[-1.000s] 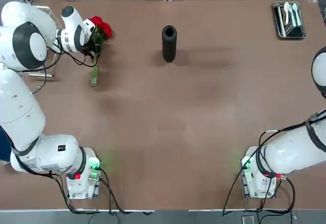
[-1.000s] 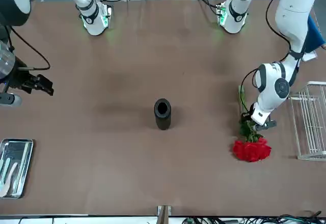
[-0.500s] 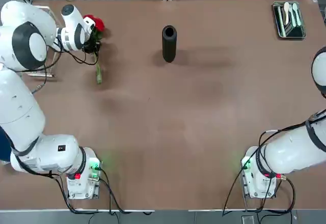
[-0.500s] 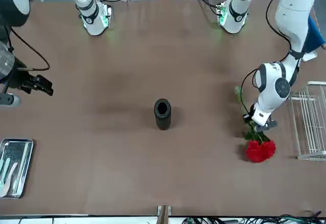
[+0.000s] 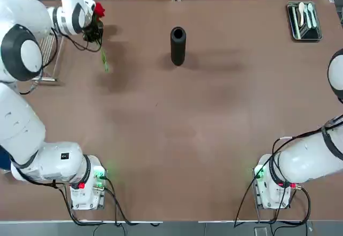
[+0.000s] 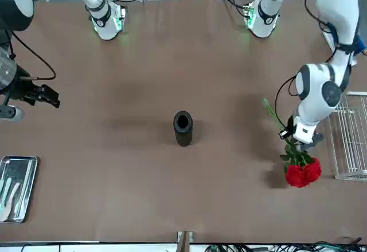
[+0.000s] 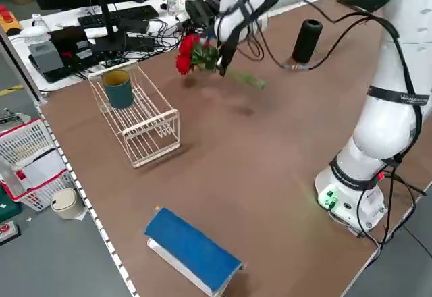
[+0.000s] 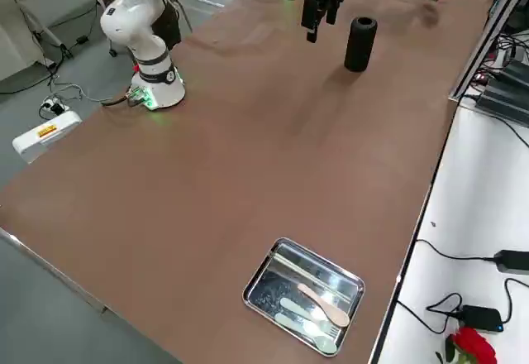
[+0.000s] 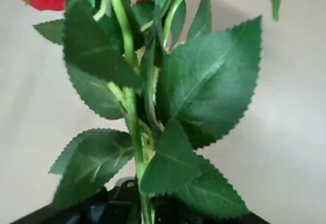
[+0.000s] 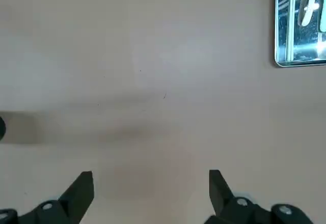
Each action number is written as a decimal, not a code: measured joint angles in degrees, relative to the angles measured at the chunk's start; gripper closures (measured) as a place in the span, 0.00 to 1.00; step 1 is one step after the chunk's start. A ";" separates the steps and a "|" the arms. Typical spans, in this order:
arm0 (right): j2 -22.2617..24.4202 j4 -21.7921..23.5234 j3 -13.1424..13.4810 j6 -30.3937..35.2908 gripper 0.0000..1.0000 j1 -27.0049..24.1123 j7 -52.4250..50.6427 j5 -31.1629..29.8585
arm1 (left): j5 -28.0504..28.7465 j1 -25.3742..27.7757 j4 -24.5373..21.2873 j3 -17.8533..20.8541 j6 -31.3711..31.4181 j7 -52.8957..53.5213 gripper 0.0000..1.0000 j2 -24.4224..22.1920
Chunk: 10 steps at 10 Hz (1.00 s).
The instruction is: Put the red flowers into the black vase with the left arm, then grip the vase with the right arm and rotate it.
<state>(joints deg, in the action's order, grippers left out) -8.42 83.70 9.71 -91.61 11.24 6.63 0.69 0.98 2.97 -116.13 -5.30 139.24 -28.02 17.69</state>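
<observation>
Our left gripper (image 6: 299, 136) has clamped shut on the flowers (image 6: 302, 170) and lifted them off the table (image 5: 177, 128); a second ago they lay flat. The pick is done, and carrying comes next. The stems trail below the gripper, well apart from the vase (image 5: 178, 45). Our right gripper (image 10: 151, 193) hangs spread, idle.

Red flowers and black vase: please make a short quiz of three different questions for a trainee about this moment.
1. True or false: the red flowers already stand in the black vase.
2. Which claw grips the flower stems? A) left claw B) right claw
3. Fill in: the right claw's fingers are ____.

Key: 1 false; 2 A; 3 open.
</observation>
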 joint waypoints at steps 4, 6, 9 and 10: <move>-0.01 0.02 0.00 0.00 0.00 0.00 0.01 0.00 | 6.97 -2.49 14.07 -0.84 -20.06 -16.09 0.93 -5.86; -0.02 0.02 0.00 0.00 0.00 0.00 0.02 0.00 | 13.25 -5.90 21.53 -2.17 -24.74 -29.46 0.93 -6.10; -0.02 0.02 0.01 0.00 0.00 -0.01 0.03 0.00 | 29.72 -14.38 23.83 -2.60 -27.21 -51.11 0.93 -5.85; -0.02 0.02 0.02 0.00 0.00 -0.01 0.04 0.00 | 34.54 -17.82 24.40 -2.72 -27.60 -56.86 0.93 -5.68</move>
<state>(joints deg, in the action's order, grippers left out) -8.44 83.72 9.73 -91.61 11.23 6.67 0.69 35.52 -14.85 -91.74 -8.02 111.64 -84.88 12.01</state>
